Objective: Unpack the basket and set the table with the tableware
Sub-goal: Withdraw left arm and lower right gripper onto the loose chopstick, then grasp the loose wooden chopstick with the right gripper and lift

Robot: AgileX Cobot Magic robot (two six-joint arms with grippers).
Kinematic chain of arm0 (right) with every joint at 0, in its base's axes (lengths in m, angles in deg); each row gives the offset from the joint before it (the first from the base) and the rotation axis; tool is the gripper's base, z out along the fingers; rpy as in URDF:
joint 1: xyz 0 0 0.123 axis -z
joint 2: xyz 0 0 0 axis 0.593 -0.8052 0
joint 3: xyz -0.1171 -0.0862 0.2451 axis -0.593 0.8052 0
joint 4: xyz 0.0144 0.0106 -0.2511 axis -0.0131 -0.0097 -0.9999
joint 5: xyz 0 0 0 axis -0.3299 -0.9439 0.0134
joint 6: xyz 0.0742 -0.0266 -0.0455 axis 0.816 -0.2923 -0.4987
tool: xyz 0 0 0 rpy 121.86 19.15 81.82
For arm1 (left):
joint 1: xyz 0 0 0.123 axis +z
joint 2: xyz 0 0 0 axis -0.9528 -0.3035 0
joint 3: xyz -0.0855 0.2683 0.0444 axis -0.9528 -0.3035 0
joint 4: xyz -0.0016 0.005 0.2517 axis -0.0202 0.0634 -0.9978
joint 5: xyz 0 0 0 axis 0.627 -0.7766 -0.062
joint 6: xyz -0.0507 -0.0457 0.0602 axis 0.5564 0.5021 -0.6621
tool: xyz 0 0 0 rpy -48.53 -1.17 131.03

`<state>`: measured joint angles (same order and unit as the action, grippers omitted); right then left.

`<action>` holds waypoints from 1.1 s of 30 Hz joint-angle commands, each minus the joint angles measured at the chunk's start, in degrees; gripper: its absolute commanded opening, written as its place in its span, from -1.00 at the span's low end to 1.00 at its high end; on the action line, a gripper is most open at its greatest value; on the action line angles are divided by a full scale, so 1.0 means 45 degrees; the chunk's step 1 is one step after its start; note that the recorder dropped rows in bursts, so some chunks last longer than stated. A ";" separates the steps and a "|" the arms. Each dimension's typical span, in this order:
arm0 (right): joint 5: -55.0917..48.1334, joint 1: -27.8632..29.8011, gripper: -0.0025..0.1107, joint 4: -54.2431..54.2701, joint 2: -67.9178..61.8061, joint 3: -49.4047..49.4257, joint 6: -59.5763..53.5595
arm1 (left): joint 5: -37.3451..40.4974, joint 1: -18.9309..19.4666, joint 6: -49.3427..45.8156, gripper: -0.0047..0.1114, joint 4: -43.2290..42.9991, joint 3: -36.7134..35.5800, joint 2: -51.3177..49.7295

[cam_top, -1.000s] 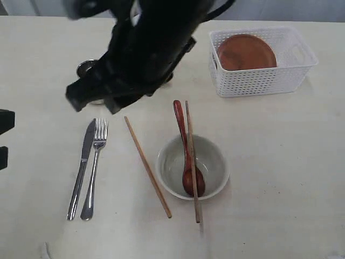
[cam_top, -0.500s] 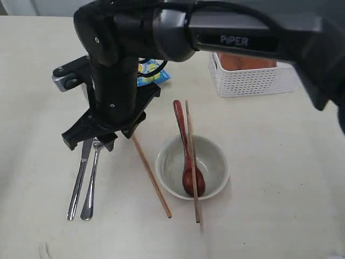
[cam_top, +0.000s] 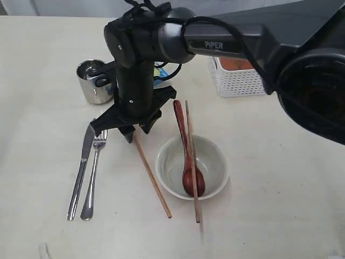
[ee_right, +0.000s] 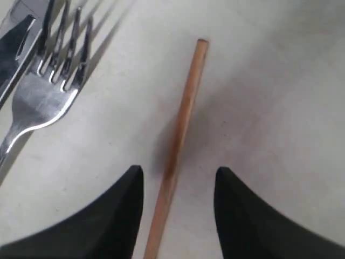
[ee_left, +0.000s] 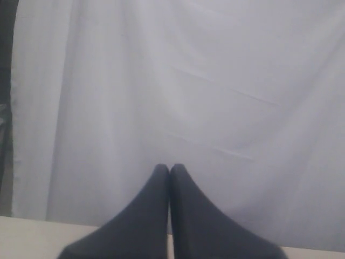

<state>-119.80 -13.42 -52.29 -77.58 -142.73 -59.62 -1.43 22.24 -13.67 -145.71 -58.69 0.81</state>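
My right gripper reaches across the table and hangs low over the far end of a wooden chopstick. In the right wrist view the gripper is open, and the chopstick lies between its fingers, touching neither. A steel knife and fork lie side by side to the left. The grey-green bowl holds the dark red spoon, with the second chopstick across its rim. The steel cup stands behind. My left gripper is shut and empty.
The white basket stands at the back right, mostly hidden by the arm, with a sliver of the brown plate showing inside. A bit of the blue chip bag peeks out behind the arm. The left wrist view faces a white curtain.
The right arm has swung down and to the right, from over the knife and fork to over the chopstick's far end. The steel cup has come back into sight.
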 commanded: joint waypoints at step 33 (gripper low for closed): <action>-0.0180 -0.0070 -0.96 0.0905 -0.0660 -0.1661 0.0427 | -0.0108 -0.0097 -0.0070 -0.92 -0.0076 -0.0041 0.0080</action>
<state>-119.12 -13.53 -49.43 -80.89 -147.99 -57.96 -1.80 22.24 -13.67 -145.71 -58.69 0.81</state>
